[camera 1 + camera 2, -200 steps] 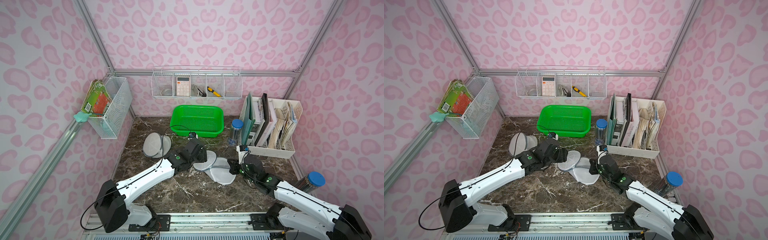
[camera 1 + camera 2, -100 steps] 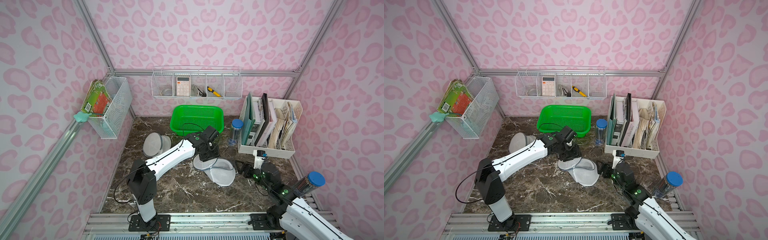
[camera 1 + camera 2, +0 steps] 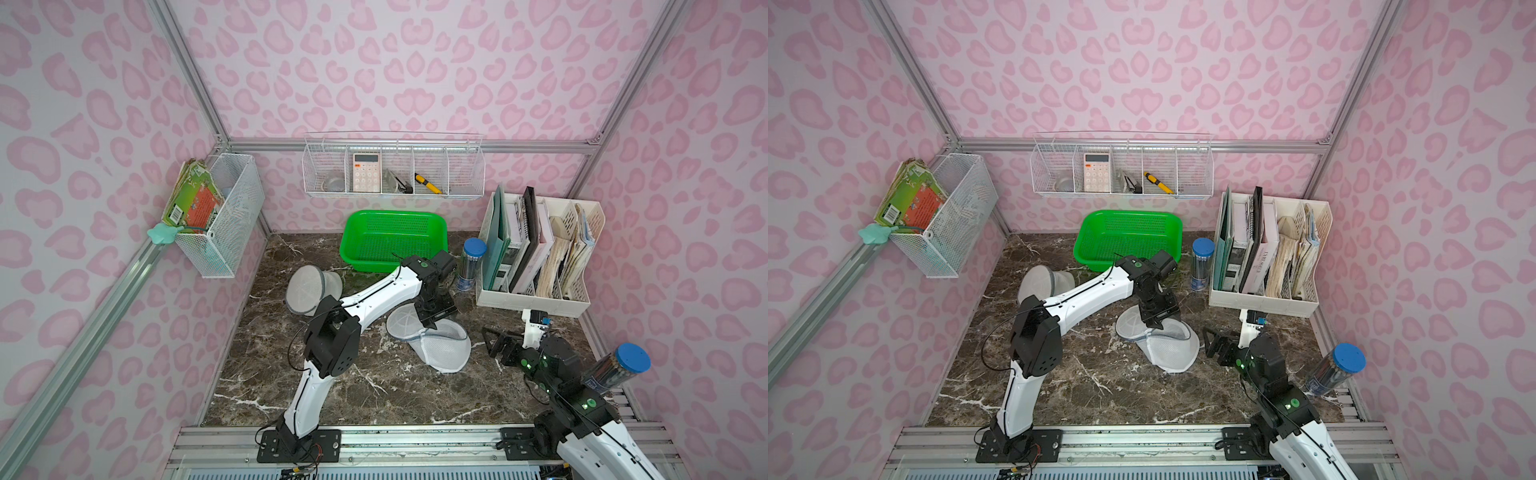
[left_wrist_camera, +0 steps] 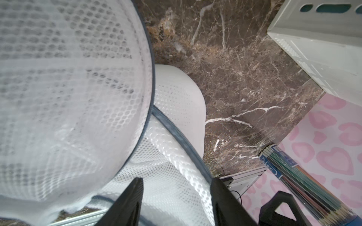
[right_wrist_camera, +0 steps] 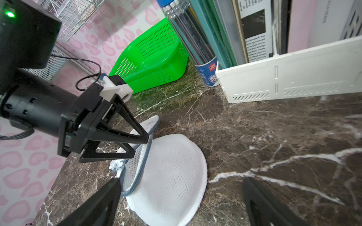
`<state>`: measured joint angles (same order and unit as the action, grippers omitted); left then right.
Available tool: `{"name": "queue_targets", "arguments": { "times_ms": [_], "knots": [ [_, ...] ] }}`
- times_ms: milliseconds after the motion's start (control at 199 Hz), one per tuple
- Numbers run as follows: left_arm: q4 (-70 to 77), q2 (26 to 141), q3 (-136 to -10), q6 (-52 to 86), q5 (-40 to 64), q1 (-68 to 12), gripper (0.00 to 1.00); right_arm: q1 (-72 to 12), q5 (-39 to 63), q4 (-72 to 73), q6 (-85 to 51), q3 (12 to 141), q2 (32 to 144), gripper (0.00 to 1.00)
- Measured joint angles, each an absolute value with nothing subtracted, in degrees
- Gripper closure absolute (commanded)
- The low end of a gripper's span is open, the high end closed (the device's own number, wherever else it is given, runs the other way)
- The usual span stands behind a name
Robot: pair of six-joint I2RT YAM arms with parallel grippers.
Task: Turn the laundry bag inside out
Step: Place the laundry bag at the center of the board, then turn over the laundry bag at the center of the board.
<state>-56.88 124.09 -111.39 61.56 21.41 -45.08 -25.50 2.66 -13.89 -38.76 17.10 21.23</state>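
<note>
Since the job is to turn the laundry bag [image 3: 442,351] inside out, what counts is where its mouth lies from each set of fingers. At the left of the marble tabletop [image 3: 374,390] in both top views, a second mesh bag [image 3: 309,286] lies well apart from both grippers. Right of it, at mid-frame, the left gripper [image 3: 430,322] points down onto the upper-left end of the laundry bag. In the left wrist view its fingers [image 4: 131,197] stand roughly half apart at the bottom of the frame. White mesh and the grey-edged rim [image 4: 176,135] run between them, but whether they pinch that fabric I cannot tell. The right wrist view shows one fingertip right at the raised rim, centre-left.

The bag rests on the marble, its long axis running from upper left to lower right in a top view. A flat round panel lies under the left gripper, and a domed body [image 3: 1173,353] lies toward the lower right. Further right, the right gripper [image 3: 490,345] is spread wide and holds nothing. It faces the domed body from just beside it, not touching. The left arm is the nearer, being at the opening. I judge the next move needs the right fingers to travel leftward to the domed body or rim.
</note>
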Motion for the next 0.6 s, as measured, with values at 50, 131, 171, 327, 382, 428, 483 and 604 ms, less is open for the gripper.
{"name": "queue_targets", "arguments": {
  "times_ms": [50, 131, 171, 327, 382, 428, 483, 604],
  "knots": [
    [-57.2, 124.9, -112.1, 62.0, 21.9, -45.1, 0.42, -25.5, 2.7, -14.0, -38.8, 17.1, 21.2, 0.01],
    [-57.7, 126.4, -114.0, 62.6, 22.7, -45.1, 0.42, -25.5, 2.6, -14.3, -38.8, 17.1, 21.3, 0.01],
    [-57.7, 127.2, -115.1, 62.6, 23.0, -45.1, 0.46, -25.5, 2.6, -14.3, -38.8, 17.1, 21.3, 0.01],
    [-57.6, 128.6, -116.7, 62.7, 24.9, -45.2, 0.58, -25.5, 2.2, -14.7, -38.9, 17.1, 21.4, 0.01],
    [-57.6, 129.2, -116.7, 62.8, 25.6, -45.2, 0.69, -25.5, 2.2, -14.8, -39.0, 17.1, 21.4, 0.01],
    [-57.6, 129.7, -116.7, 62.8, 26.2, -45.2, 0.84, -25.5, 2.1, -14.9, -39.1, 17.1, 21.2, 0.01],
    [-57.7, 129.9, -116.7, 62.8, 26.3, -45.2, 1.0, -25.5, 1.7, -14.9, -39.4, 17.1, 21.2, 0.01],
    [-57.3, 128.6, -116.7, 62.6, 26.4, -44.9, 1.0, -25.5, 1.4, -14.9, -39.4, 17.1, 21.8, 0.01]
  ]
}}
